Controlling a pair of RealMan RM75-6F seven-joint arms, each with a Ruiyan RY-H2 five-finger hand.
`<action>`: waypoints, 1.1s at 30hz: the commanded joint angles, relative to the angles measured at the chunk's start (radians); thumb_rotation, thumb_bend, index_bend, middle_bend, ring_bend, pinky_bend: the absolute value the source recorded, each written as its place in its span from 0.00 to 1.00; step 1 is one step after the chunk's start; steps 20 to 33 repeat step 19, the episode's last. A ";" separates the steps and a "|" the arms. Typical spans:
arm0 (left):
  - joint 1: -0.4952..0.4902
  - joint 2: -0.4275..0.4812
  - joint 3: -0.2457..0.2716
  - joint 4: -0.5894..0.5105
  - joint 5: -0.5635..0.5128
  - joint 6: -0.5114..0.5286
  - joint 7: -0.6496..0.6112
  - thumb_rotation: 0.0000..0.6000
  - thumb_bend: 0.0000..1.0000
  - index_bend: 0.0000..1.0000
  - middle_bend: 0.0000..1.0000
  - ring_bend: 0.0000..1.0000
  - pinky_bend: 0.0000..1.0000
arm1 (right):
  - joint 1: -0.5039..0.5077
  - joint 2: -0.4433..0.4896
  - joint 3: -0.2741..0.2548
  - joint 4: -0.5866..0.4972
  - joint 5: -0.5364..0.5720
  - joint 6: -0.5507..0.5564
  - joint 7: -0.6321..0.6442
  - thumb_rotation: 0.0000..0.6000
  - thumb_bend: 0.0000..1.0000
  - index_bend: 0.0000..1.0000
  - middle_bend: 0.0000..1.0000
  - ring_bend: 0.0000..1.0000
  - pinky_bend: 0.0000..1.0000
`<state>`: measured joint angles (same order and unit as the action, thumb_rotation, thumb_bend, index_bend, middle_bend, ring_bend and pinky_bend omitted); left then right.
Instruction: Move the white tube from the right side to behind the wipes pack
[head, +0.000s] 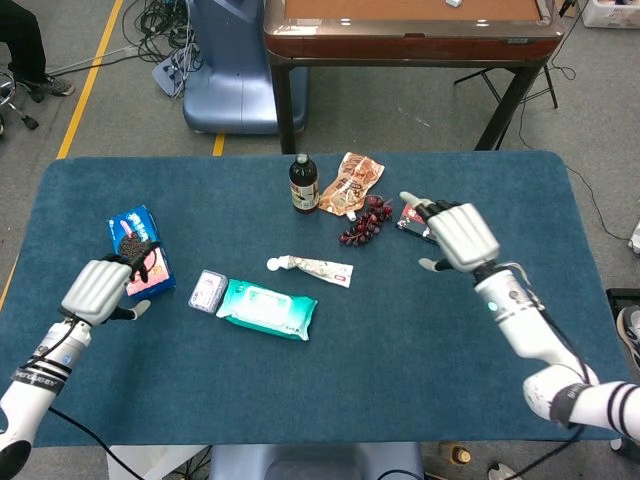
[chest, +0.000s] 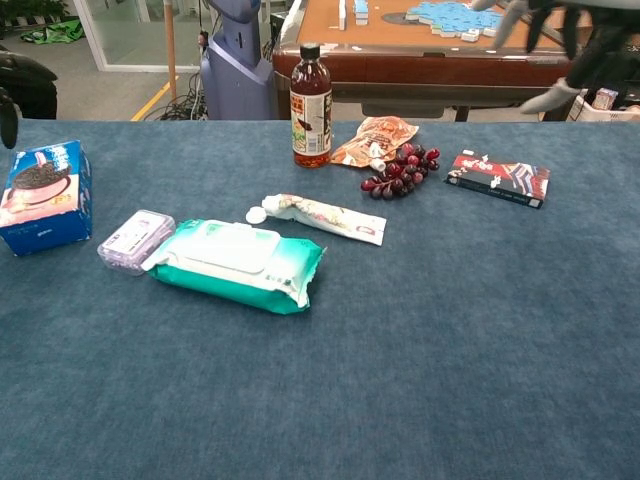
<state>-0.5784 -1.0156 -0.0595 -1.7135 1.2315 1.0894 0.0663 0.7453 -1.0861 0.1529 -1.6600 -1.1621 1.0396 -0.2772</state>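
The right hand (head: 462, 234) is raised over the right half of the blue-covered table (head: 300, 390), fingers spread apart and nothing held in it; in the chest view it is seen only as a blur at the top right corner (chest: 560, 40). The left hand (head: 98, 289) is drawn back near the left edge, just in front of the cookie box (head: 138, 250). Its fingers are curled toward the box, and whether they touch it cannot be told. Nothing is seen gripped in it.

The wipes pack (head: 267, 308) lies flat, left of the table's middle, its long side slanting across. The white tube (head: 310, 268) lies on the cloth just behind the pack, toward the far edge, cap end pointing left, apart from both hands and not touching the pack. A small clear case (head: 208, 291) is set against the pack's left end. Toward the far edge a brown bottle (head: 303, 184) stands upright, with a snack bag (head: 351, 183) beside it and a bunch of grapes (head: 365, 221) just in front of the bag. A dark card pack (chest: 498, 179) lies near the right hand, partly covered by it in the head view.

Bare cloth is left along the whole near edge and across the right side of the table, up to the right edge. The left side is taken up by the cookie box, the clear case and the wipes pack.
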 joint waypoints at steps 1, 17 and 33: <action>0.046 -0.032 -0.006 0.032 -0.032 0.060 0.013 1.00 0.25 0.07 0.42 0.42 0.27 | -0.107 0.065 -0.050 -0.051 -0.052 0.106 0.045 1.00 0.19 0.13 0.30 0.32 0.47; 0.291 -0.125 0.033 0.071 0.013 0.385 0.093 1.00 0.25 0.11 0.41 0.41 0.27 | -0.508 0.052 -0.202 -0.021 -0.195 0.471 0.178 1.00 0.24 0.35 0.42 0.37 0.47; 0.317 -0.131 0.042 0.065 0.030 0.417 0.111 1.00 0.25 0.11 0.41 0.41 0.27 | -0.539 0.044 -0.209 -0.016 -0.211 0.498 0.184 1.00 0.24 0.36 0.42 0.38 0.47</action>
